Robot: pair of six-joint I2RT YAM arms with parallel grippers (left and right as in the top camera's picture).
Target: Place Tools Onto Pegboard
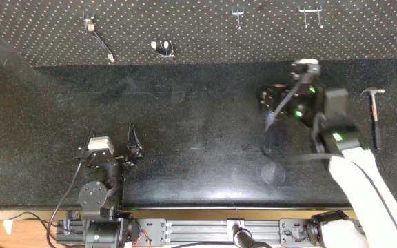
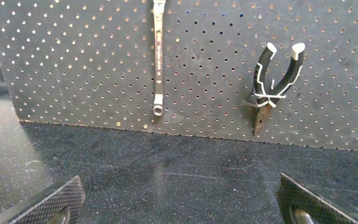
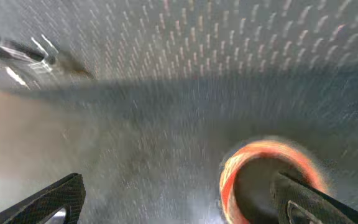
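Step in hand: as I judge it, the right arm is lining up on the next item to lift from the table (image 1: 185, 124) and carry to the pegboard (image 1: 198, 34)
Right gripper (image 3: 176, 186): released, fingers spread wide, nothing between them, low over the table in front of the board
Round item (image 3: 229, 180): dark middle with an orange rim, possibly a roll of tape, though the view is too smeared to be sure; it lies just beside one finger, not between the two
Doing it well: centre the fingers on the item before closing, so that neither finger lands on top of the rim; come down slowly, since a light round thing may slide or roll if nudged
Hammer (image 1: 373, 114): flat on the table at the right, head toward the board, well apart from the right gripper and not yet hung
Left gripper (image 2: 180, 186): released and holding nothing, near its own base, facing the board
Pegboard holds: a wrench (image 2: 158, 56) hanging straight down at the left, and pliers (image 2: 272, 81) hung nose down with handles up, to its right
Hooks (image 1: 238, 14): two more stand farther right on the board; the double one (image 1: 311, 12) looks the fitter seat for the hammer's head
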